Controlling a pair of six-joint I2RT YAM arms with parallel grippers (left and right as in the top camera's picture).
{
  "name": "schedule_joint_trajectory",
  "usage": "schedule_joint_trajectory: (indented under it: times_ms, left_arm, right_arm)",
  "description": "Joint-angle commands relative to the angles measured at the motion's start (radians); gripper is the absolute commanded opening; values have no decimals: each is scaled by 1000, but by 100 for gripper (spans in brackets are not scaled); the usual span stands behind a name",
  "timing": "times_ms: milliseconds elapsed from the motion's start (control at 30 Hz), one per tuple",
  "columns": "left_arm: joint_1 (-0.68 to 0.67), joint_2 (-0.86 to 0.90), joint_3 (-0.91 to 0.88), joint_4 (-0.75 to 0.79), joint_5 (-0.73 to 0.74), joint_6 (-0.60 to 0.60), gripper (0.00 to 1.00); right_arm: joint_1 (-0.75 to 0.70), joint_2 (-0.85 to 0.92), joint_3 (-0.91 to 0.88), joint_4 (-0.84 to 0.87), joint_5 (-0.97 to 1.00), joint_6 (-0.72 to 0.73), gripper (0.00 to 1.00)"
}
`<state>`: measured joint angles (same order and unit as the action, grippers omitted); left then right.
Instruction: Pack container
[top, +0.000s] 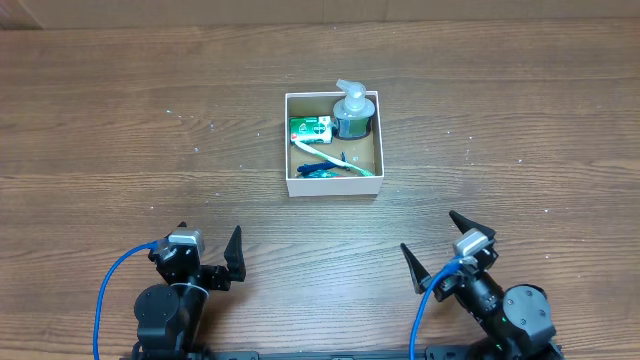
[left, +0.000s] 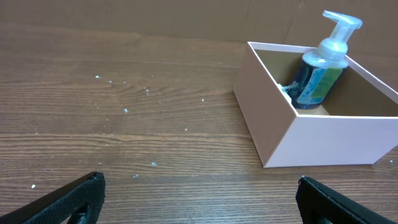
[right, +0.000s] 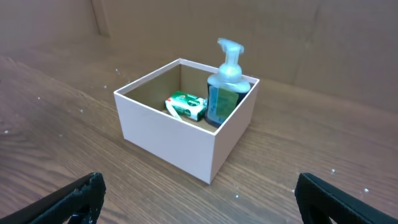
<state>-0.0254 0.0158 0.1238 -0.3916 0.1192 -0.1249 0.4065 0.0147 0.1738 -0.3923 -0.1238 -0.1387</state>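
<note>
**Item: pack-container job, status check**

- Container (top: 334, 186): square box, thin white walls, tan cardboard floor. Sits mid-table, far side from both arms, well apart from each. Upright, no lid seen.
- Contents:
  - Clear teal-tinted pump bottle w/ white pump head (top: 352, 110), upright in far right corner.
  - Small green-and-white packet (top: 311, 129), far left, just beside bottle.
  - Thin white stick-like item, poss. toothbrush (top: 335, 160), lying diagonally across floor.
  - Small blue item (top: 315, 169), near left; too small to identify.
- Brown wood-grain table (top: 120, 130): no loose toiletries visible outside box.
- Left gripper (top: 209, 230): near edge, left side. Fingers spread wide, nothing between them.
- Right gripper (top: 427, 230): near edge, right side. Likewise spread wide, empty.

Progress (judgement): packing looks complete or v. nearly so, as all visible goods are inside and neither arm carries anything. Left to do: prob. nothing, unless more items sit out of shot.
</note>
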Motion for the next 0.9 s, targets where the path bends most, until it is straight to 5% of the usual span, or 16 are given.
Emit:
schedule_joint_trajectory:
  times_ms: [0,867]
  left_arm:
    - [7,-12,-9,4,8,-10,100]
    - [7,-12,-9,4,8,-10,100]
  right_arm:
    - [-3,-12,-59,61,0,1,100]
    - [-3,-12,-89,121,34,0,100]
